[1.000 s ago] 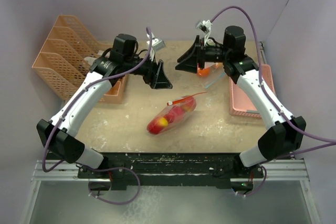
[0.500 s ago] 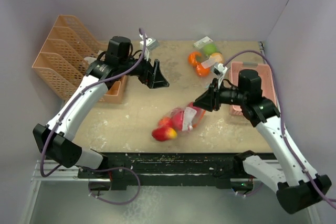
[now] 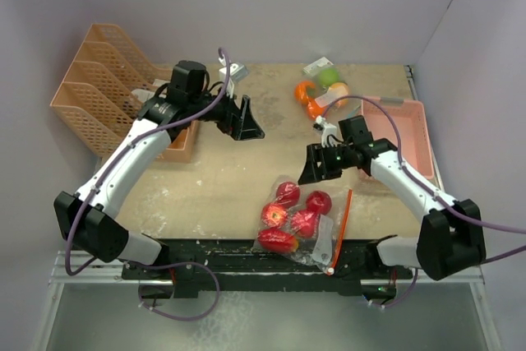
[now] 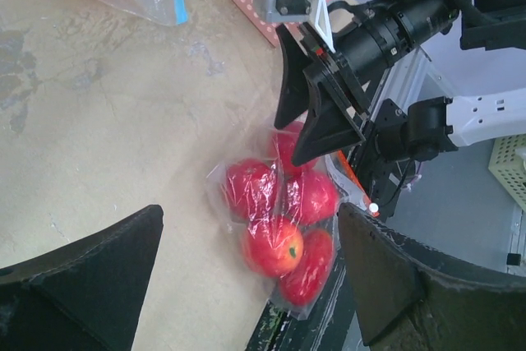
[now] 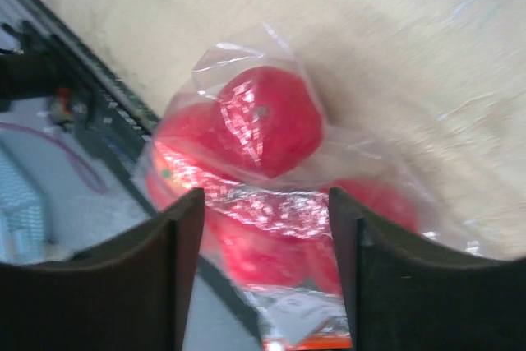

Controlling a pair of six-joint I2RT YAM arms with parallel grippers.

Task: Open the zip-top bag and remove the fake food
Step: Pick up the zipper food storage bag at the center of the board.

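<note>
Since the frame half a second earlier, the zip-top bag (image 3: 306, 234) has been shifted from mid-table to the near edge. The right arm has been refolded, so that the right gripper (image 3: 309, 167) now hangs just beyond the bag. Its fingers are seen spread apart with nothing between them, and the bag lies below the gap in the wrist view; this pose is judged an approach for a fresh hold. The left gripper (image 3: 246, 123), likewise spread and empty, is held well apart over the far left of the table, little changed, probably kept ready for the opposite lip. The red apples (image 3: 288, 195) are enclosed in the bag, whose orange zip strip (image 3: 343, 223) is turned rightward; whether it is sealed cannot be told. A second bag (image 3: 319, 92) of oranges and a green apple is left at the far side, near the pink basket (image 3: 404, 133).
</note>
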